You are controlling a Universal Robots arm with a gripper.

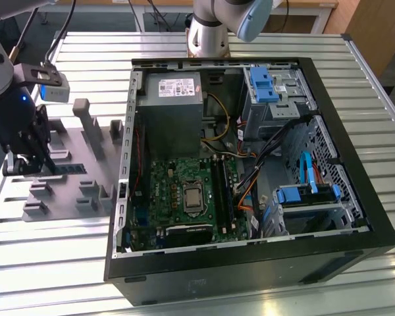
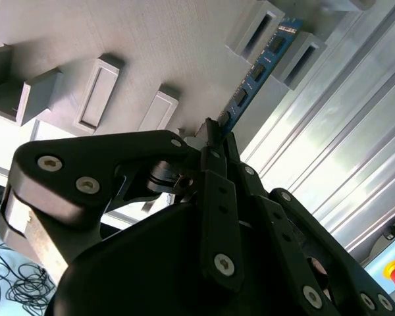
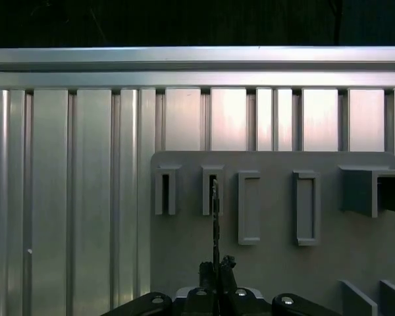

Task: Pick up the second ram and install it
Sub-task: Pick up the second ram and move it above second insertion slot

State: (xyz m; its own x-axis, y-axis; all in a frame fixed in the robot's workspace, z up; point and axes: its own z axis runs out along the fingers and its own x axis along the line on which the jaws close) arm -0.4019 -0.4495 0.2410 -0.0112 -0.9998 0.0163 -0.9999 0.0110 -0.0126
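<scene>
The second ram point(image 2: 258, 66) is a thin blue-green stick with black chips. Its far end sits between two upright posts of the grey fixture tray point(image 1: 95, 141) at the exterior view's left. My gripper point(image 2: 214, 133) is shut on the stick's near end. In the first wrist view the second ram point(image 3: 215, 217) shows edge-on, running from the gripper point(image 3: 216, 266) up to a post slot. In the exterior view the gripper point(image 1: 45, 167) is low over the tray with the second ram point(image 1: 71, 168) reaching toward the open computer case point(image 1: 355, 197).
The motherboard point(image 1: 178, 191) lies flat inside the case, with long black memory slots point(image 1: 222, 191) beside the processor socket. A power supply point(image 1: 173, 108), drive bays and loose cables crowd the case. The base of another arm point(image 1: 207, 36) stands behind it on the slatted aluminium table point(image 1: 39, 263).
</scene>
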